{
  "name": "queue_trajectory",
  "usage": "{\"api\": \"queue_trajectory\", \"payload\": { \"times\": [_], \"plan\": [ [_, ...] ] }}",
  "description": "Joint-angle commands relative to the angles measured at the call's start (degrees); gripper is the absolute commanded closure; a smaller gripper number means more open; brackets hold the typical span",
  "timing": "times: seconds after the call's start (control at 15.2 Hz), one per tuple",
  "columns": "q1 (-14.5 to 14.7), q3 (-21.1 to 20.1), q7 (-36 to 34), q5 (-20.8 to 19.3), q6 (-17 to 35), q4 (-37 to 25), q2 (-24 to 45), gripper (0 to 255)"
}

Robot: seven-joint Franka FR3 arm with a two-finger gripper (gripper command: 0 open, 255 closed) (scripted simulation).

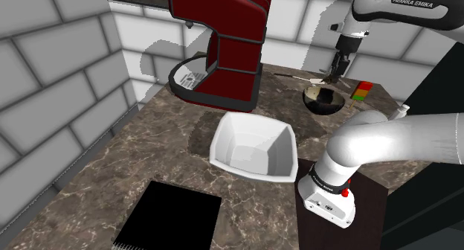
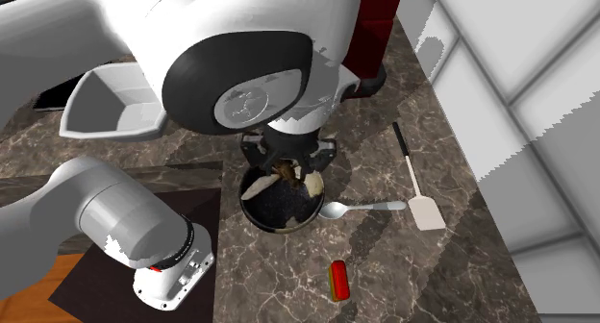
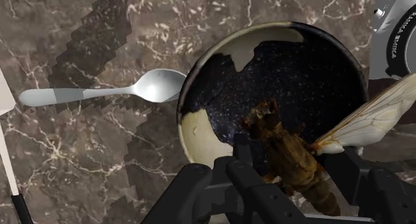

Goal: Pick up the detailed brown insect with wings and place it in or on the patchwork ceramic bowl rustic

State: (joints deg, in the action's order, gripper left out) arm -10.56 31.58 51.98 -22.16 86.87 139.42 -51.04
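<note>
The brown winged insect is held clasped between the jaws, its long body running along them, directly above the dark hollow of the patchwork bowl on the bench, so a straight descent and release is judged to be needed.

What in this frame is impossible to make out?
Wrist view: the insect's wing tip and the spatula are cut off by picture edges.
Second exterior view: the arm hides part of the bowl's rim and of the white bin.
Shoulder view: the insect at the end effector is too small to make out.
</note>
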Motion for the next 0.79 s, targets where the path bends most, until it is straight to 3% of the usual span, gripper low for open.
{"api": "queue_trajectory", "payload": {
  "times": [0.0,0.4,0.73],
  "plan": [
    [-0.20,0.51,-0.10,-0.49,1.36,1.57,-0.25,255],
    [-0.77,2.28,-0.36,-2.08,5.55,6.04,-0.58,255],
    [-0.82,2.45,-0.38,-2.23,5.92,6.41,-0.59,255]
  ]
}}
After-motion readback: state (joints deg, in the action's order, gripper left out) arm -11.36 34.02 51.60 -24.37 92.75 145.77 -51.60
